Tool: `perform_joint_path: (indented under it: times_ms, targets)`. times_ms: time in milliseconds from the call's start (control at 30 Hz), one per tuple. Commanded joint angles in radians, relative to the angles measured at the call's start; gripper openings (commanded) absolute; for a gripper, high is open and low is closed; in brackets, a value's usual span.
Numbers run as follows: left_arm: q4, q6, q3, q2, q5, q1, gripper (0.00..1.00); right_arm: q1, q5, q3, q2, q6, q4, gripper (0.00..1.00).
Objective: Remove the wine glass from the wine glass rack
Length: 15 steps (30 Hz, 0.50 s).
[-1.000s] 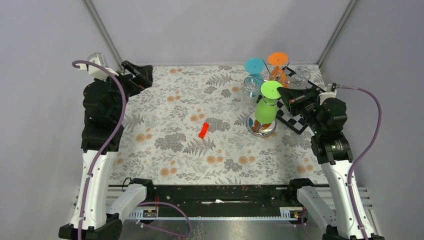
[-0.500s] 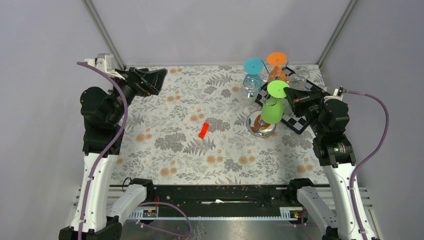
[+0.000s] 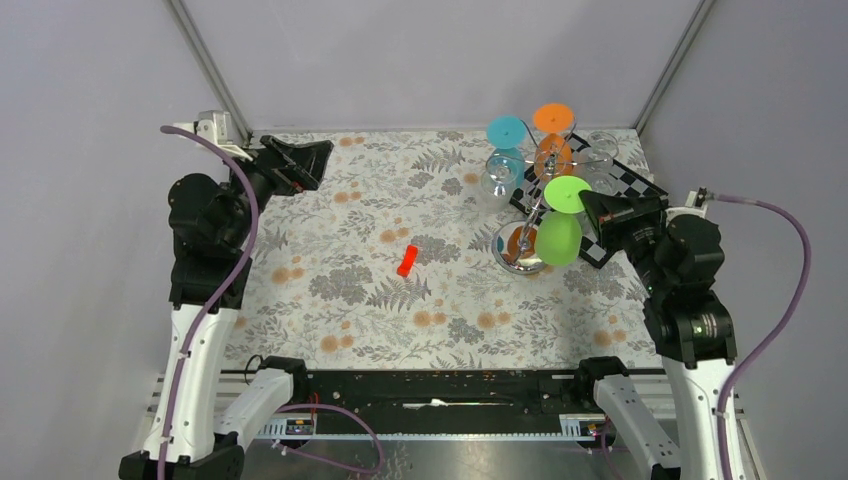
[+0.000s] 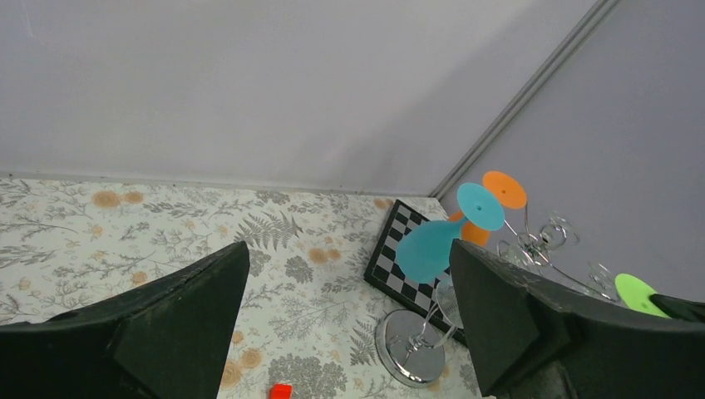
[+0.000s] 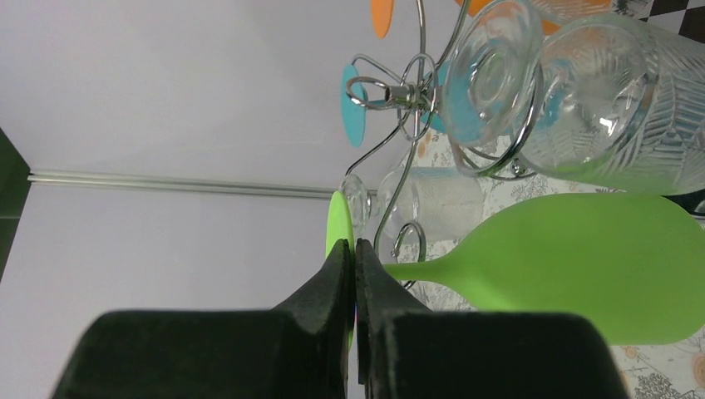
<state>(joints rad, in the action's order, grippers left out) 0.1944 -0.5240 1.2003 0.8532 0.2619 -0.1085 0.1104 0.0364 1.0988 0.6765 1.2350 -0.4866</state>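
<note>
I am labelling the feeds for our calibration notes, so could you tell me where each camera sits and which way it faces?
Top external: above and behind the arm bases, looking down at the table; both arms, left gripper and right gripper show.
Left wrist: on the left arm, facing across the table toward the wine glass rack; its open fingers frame the view.
Right wrist: looks along its shut fingers, which pinch the green wine glass.
Shared: all three show the wine glass rack.

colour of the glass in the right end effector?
Lime green wine glass, bowl, stem and foot alike; best seen in the right wrist view.
</note>
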Motion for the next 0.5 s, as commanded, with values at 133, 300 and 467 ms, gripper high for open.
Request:
perform_joint_path:
  times_ms: [133, 300, 467]
  targets:
    - [-0.164, -0.078, -0.021, 0.026, 0.230, 0.000, 0.99, 0.003, 0.152, 0.171, 0.026, -0.101, -0.168, 0.00]
    - [-0.276, -0.209, -0.042, 0.065, 0.288, -0.019, 0.99, 0.008, 0.281, 0.120, 0.006, -0.069, -0.070, 0.00]
    - [-0.281, -0.272, -0.046, 0.083, 0.301, -0.052, 0.99, 0.043, 0.374, 0.063, 0.002, 0.045, 0.154, 0.00]
